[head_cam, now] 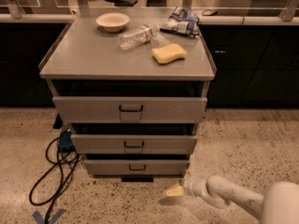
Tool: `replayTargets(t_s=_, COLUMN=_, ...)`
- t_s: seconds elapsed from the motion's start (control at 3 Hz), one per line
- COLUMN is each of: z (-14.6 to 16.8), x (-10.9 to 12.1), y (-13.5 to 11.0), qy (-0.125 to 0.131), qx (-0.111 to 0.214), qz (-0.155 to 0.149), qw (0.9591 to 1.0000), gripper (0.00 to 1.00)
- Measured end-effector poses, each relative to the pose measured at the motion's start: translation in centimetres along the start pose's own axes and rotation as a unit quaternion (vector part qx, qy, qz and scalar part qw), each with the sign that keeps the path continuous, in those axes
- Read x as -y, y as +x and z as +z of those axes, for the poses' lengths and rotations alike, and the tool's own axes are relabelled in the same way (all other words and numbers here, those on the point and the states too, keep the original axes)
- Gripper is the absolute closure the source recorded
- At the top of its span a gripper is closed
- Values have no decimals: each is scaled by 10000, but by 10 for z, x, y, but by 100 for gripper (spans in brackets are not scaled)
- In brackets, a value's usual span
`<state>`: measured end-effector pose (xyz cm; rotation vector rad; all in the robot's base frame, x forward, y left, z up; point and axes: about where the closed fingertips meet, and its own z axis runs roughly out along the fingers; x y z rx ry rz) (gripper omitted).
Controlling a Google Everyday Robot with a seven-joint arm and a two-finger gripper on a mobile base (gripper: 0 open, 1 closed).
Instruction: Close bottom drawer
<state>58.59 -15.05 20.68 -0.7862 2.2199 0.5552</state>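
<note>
Your gripper (pixel 175 190) hovers low over the floor (pixel 243 143), just right of and below the bottom drawer (pixel 138 167), the lowest of 3, which seems pulled out a little. The jaws are open. If you push only at the right corner, the drawer may jam crooked, or the tip may slip under its front.

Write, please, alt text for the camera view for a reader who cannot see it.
A grey three-drawer cabinet stands with its bottom drawer partly open, the robot's gripper low by the floor off its right front corner. On top lie a bowl, plastic bottle, yellow sponge and bag.
</note>
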Motion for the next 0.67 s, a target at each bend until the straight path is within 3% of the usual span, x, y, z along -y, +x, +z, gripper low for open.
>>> replayTargets(t_s=0.33, z=-20, x=-7, y=29, qy=258, qx=-23, qz=310, qw=9992, gripper=0)
replayTargets(t_s=0.67, z=-20, x=-7, y=29, qy=258, qx=-23, qz=310, qw=9992, gripper=0)
